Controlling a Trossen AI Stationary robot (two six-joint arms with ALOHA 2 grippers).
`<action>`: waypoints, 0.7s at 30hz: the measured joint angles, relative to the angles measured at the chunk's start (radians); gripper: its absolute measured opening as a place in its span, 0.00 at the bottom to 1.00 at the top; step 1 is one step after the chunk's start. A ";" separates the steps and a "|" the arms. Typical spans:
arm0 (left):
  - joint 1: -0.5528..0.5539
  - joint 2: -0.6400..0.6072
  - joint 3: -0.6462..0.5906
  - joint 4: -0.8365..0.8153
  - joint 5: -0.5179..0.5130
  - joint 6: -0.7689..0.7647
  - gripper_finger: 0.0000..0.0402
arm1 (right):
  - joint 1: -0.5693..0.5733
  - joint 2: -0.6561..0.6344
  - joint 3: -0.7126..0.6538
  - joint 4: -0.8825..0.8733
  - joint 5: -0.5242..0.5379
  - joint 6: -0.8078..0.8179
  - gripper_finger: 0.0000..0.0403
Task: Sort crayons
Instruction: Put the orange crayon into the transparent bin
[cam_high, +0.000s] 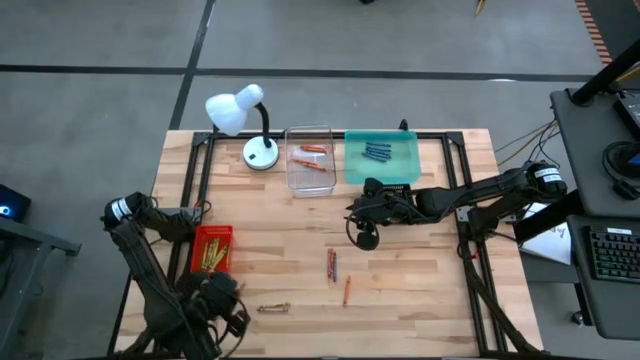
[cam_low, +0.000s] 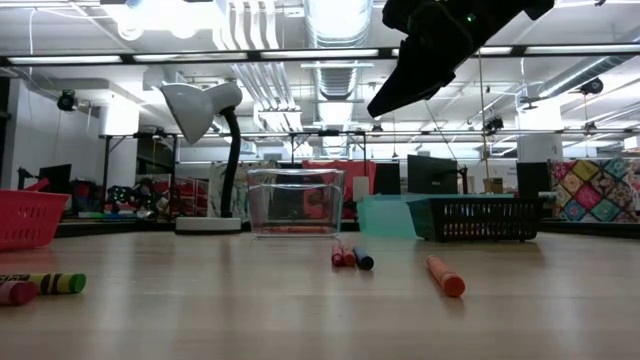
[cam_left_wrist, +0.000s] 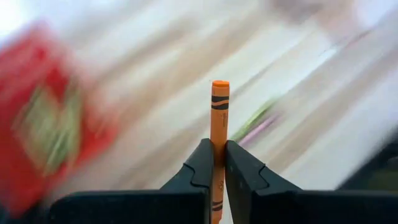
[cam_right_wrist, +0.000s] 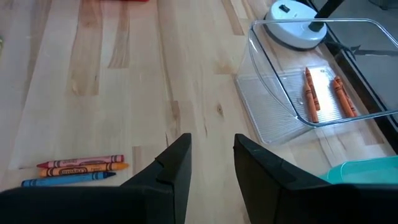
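High view: my left claw (cam_high: 222, 300) sits at the near-left of the table (cam_high: 400, 280), beside the red tray (cam_high: 212, 248); my right claw (cam_high: 362, 232) hangs mid-table, near the teal tray (cam_high: 382, 158) of blue crayons (cam_high: 376, 152). Loose crayons (cam_high: 332, 264) lie between the arms.

Low view: stray crayons on the table; a rolling one could slip out of reach.

Left wrist view: left claw (cam_left_wrist: 217, 163) pinches an orange crayon (cam_left_wrist: 219, 115) low on its length. Thin grip, fast swing: it may pivot or drop short of the clear tray.

Right wrist view: right claw (cam_right_wrist: 211, 155) spread, empty. The clear tray (cam_right_wrist: 261, 93) holds orange crayons (cam_right_wrist: 311, 94); three crayons (cam_right_wrist: 78, 170) lie touching, so I may nudge neighbours.
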 joint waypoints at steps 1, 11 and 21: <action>0.003 0.000 0.023 0.003 -0.092 0.040 0.00 | 0.000 0.000 0.000 0.000 0.000 0.000 0.28; 0.183 -0.005 0.154 0.008 -0.463 0.709 0.00 | 0.000 0.000 0.000 0.000 -0.030 -0.034 0.26; 0.463 -0.047 0.122 0.019 -0.528 1.300 0.00 | 0.000 0.000 0.000 0.006 -0.075 -0.045 0.25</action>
